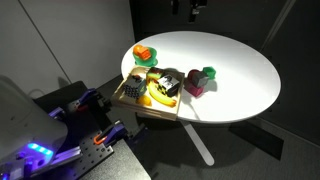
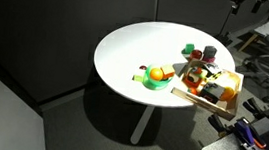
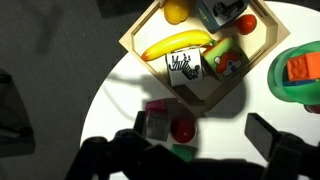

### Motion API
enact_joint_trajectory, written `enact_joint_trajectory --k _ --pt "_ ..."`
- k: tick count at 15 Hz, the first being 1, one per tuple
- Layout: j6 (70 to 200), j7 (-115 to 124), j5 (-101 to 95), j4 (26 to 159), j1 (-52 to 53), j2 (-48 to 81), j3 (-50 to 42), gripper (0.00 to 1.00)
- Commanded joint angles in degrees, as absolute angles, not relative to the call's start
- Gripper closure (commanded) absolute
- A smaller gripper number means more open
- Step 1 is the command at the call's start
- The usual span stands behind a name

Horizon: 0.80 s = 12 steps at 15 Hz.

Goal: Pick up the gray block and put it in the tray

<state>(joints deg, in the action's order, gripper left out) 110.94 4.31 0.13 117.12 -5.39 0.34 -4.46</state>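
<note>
Fingers (image 3: pixel 272 138) are held wide apart and empty above the small dull-gray cube (image 3: pixel 155 127), lying just outside the shallow light-wood tray (image 3: pixel 135 48), where the adjoining pink block (image 3: pixel 155 105) could be grabbed through a misaimed descent.

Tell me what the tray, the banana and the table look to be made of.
The tray: light wood, it seems, with a matte finish; pale tan rims, though no grain is legible.
The banana: probably plastic, a toy; uniform bright yellow with a soft sheen.
The table: smooth white top, perhaps laminate or painted board; even colour and no texture, so the look leaves it open.
</note>
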Motion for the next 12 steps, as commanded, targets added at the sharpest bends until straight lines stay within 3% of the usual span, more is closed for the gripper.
enact_joint_trajectory --k 1,12 --pt "108.6 5.2 0.0 111.1 -5.1 5.3 -4.6 0.00" --pt "110.7 3.1 1.4 101.3 -6.4 16.0 -5.3 0.00"
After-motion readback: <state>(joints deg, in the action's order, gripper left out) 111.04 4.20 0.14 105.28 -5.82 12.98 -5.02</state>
